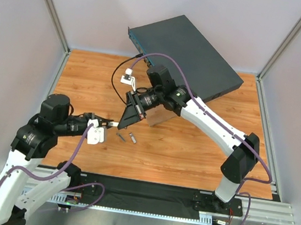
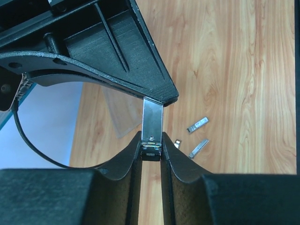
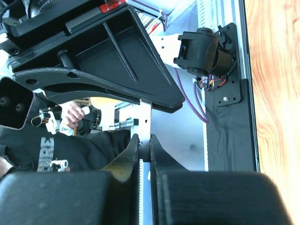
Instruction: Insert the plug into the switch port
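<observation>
The plug (image 2: 153,117) is a small silvery metal module held in the air between both grippers. My left gripper (image 2: 152,144) is shut on its near end. In the left wrist view the plug's far end runs under the right gripper's black finger (image 2: 154,91). My right gripper (image 3: 145,143) is shut on the same plug (image 3: 145,117). In the top view both grippers meet over the board, left (image 1: 112,124) and right (image 1: 121,122). The switch (image 1: 192,51) lies tilted at the back, its teal front edge (image 1: 134,37) facing left.
Two loose silvery plugs (image 1: 119,137) (image 1: 132,138) lie on the wooden board (image 1: 190,151) just below the grippers; they also show in the left wrist view (image 2: 197,124) (image 2: 198,148). A black cable hangs from the switch's front.
</observation>
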